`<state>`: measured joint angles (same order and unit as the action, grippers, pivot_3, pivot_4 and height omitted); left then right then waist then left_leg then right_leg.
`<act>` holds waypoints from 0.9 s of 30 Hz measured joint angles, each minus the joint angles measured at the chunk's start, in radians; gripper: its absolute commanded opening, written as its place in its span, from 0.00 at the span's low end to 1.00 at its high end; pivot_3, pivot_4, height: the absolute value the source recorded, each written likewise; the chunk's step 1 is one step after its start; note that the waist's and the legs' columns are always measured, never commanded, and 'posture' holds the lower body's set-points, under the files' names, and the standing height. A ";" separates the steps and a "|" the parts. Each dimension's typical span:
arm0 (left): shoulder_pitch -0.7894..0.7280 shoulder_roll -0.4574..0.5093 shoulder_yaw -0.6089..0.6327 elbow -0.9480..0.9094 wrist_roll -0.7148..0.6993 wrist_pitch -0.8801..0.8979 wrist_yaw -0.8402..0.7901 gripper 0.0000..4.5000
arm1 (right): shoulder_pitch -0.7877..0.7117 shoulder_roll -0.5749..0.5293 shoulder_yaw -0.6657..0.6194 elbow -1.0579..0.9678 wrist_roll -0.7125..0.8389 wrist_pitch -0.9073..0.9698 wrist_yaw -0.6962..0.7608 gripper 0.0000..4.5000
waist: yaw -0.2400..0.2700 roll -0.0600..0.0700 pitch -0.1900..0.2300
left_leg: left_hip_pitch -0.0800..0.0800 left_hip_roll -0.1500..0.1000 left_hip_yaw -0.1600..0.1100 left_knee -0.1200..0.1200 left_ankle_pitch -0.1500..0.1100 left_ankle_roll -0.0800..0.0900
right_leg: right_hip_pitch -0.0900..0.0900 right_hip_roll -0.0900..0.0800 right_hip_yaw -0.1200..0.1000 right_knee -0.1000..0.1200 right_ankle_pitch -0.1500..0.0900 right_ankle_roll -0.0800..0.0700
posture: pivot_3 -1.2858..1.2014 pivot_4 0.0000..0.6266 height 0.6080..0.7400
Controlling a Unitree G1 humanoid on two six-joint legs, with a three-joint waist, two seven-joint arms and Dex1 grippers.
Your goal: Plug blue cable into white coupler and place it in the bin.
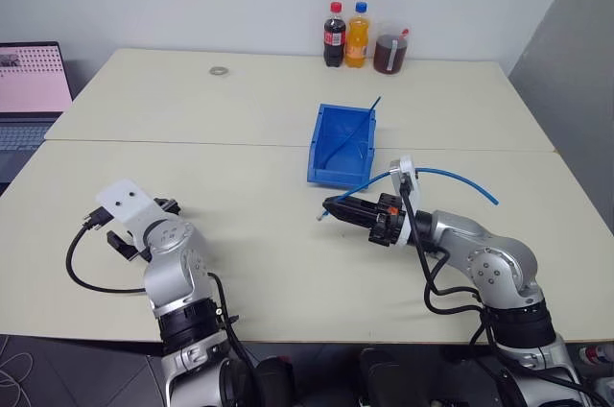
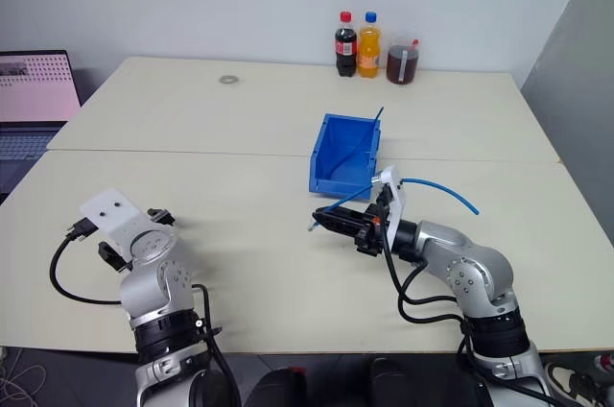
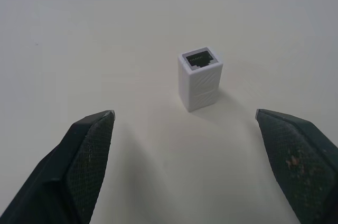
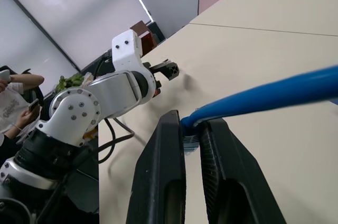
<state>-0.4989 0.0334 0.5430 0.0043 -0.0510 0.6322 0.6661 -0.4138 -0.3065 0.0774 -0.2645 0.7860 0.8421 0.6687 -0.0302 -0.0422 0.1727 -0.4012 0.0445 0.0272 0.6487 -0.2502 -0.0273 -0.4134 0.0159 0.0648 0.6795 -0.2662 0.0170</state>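
- Cable (image 1: 451, 175) plug end is pinched in the shut right tool (image 1: 329, 206), near the bin (image 1: 342, 145).
- Left tool (image 3: 185, 129) gapes wide short of the upright coupler (image 3: 200, 78) on the worktop (image 1: 259, 234), not gripping.
- Plugging and binning remain.

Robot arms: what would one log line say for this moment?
left gripper: open, facing upright white coupler on table | right gripper: shut on blue cable | bin: coupler not inside
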 measured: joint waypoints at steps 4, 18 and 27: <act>-0.040 0.022 0.015 0.072 -0.008 -0.030 0.002 1.00 | 0.000 0.000 -0.001 0.000 0.000 0.000 -0.001 0.02 | -0.001 0.000 0.000 | 0.000 0.000 0.000 0.000 0.000 0.000 | 0.000 0.000 -0.001 0.000 0.000 0.000 | 0.52 0.24 1.00; -0.116 0.086 0.051 0.224 -0.029 -0.112 0.029 0.92 | 0.000 0.000 -0.001 0.000 0.000 0.003 -0.010 0.02 | 0.000 0.000 0.000 | 0.000 0.000 0.000 0.000 0.000 0.000 | 0.000 0.000 -0.002 0.000 0.001 -0.001 | 0.52 0.24 1.00; -0.116 0.093 0.054 0.238 -0.043 -0.114 0.041 0.51 | 0.000 0.000 -0.001 0.000 0.000 0.004 -0.017 0.02 | 0.000 0.000 0.000 | 0.000 0.000 0.000 0.000 0.000 0.000 | 0.000 0.000 -0.002 0.000 0.001 -0.001 | 0.52 0.24 1.00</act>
<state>-0.6148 0.1263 0.5966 0.2424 -0.0939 0.5182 0.7067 -0.4139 -0.3066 0.0768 -0.2647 0.7861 0.8456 0.6518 -0.0302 -0.0423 0.1728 -0.4012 0.0448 0.0272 0.6485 -0.2501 -0.0277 -0.4135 0.0155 0.0631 0.6794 -0.2656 0.0162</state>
